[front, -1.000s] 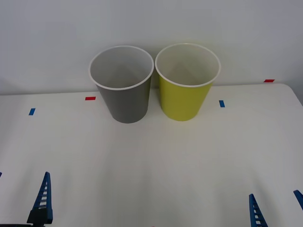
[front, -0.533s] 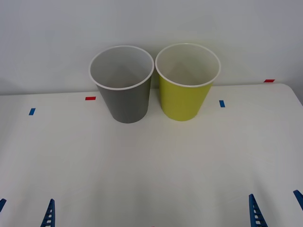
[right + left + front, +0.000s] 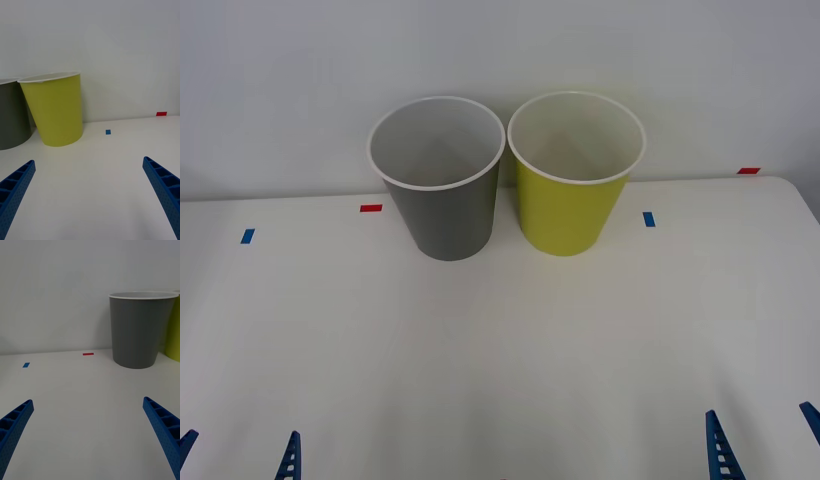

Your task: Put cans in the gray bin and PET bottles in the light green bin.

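The gray bin (image 3: 445, 212) and the light green bin (image 3: 570, 208) stand upright side by side at the back of the white table, gray on the left, nearly touching. What shows of their pale insides is bare. The cans and PET bottles are out of view. My left gripper (image 3: 238, 455) is low at the near left edge, open, with nothing between its fingers. My right gripper (image 3: 765, 445) sits at the near right, also open and holding nothing. The left wrist view faces the gray bin (image 3: 140, 332). The right wrist view faces the light green bin (image 3: 56, 110).
Small tape marks lie on the table: red (image 3: 370, 208) and blue (image 3: 247, 236) on the left, blue (image 3: 648, 218) and red (image 3: 748, 171) on the right. A white wall rises right behind the bins. The table's right edge (image 3: 808, 205) is near.
My left gripper has drawn back and down toward the near edge, so only its fingertips show now. The right gripper and both bins have stayed put.
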Action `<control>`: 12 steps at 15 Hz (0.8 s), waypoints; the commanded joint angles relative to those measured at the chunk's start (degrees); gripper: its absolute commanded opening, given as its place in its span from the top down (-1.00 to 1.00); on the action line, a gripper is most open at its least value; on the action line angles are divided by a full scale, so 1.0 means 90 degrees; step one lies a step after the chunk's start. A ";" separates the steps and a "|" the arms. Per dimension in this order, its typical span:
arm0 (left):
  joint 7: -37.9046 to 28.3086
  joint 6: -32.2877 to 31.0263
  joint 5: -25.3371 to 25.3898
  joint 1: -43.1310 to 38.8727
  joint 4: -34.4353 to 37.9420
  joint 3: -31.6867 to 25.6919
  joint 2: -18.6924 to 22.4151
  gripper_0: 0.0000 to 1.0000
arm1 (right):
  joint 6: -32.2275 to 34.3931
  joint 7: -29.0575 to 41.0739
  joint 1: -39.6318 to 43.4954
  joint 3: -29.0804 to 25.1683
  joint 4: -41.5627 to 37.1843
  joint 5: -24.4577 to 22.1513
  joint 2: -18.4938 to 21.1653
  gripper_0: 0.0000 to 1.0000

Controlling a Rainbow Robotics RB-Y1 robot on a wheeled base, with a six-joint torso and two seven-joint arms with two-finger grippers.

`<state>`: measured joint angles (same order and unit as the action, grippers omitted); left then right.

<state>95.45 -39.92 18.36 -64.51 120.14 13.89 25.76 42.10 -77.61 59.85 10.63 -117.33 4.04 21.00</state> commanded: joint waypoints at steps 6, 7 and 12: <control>0.0000 0.0002 0.0001 0.0000 0.0001 0.0000 -0.0001 -1.00 | 0.0000 0.0000 0.0000 0.0000 0.0000 0.0000 0.0000 -1.00; 0.0000 0.0002 0.0001 0.0000 0.0001 0.0000 -0.0001 -1.00 | 0.0000 0.0000 0.0000 0.0000 0.0000 0.0000 0.0000 -1.00; 0.0000 0.0002 0.0001 0.0000 0.0001 0.0000 -0.0001 -1.00 | 0.0000 0.0000 0.0000 0.0000 0.0000 0.0000 0.0000 -1.00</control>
<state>95.45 -39.92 18.36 -64.51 120.14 13.89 25.76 42.10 -77.61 59.85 10.63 -117.33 4.04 21.00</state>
